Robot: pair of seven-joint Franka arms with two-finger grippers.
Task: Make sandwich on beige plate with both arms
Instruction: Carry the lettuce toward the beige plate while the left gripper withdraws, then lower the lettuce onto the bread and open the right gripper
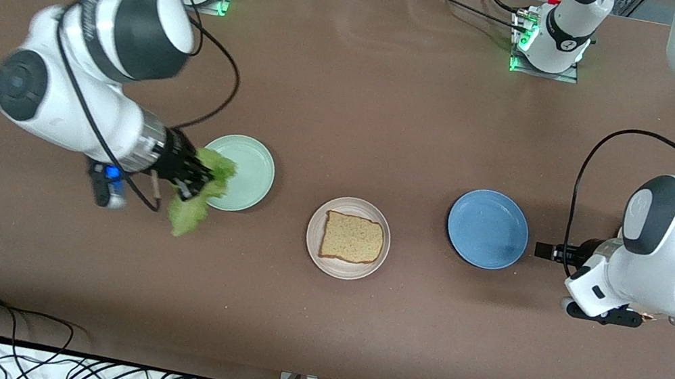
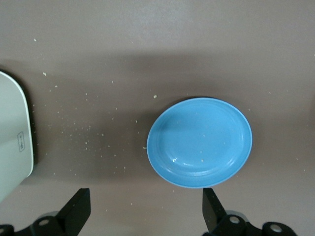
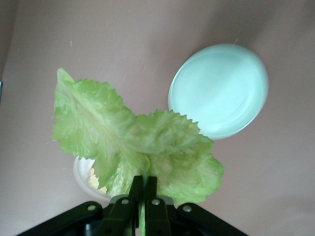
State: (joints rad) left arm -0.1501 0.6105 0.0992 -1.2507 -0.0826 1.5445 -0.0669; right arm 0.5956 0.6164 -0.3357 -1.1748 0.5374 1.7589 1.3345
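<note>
Item: lettuce leaf (image 1: 199, 197), clenched in my right gripper (image 1: 192, 179) over the mint plate's (image 1: 248, 168) edge, long axis hanging toward lower frame. Bread slice (image 1: 352, 238) flat on beige plate (image 1: 317, 251), frame centre. My left gripper (image 2: 145, 211) released, waiting beside the blue plate (image 1: 487, 229).

Bread slice (image 1: 352, 238) sat on the middle plate (image 1: 314, 244), between two other plates: one (image 1: 254, 175) toward the right arm's end, another (image 1: 487, 229) toward the left arm's end (both slightly farther from the front camera). Lettuce leaf (image 1: 199, 194) hung over the first plate's edge.
</note>
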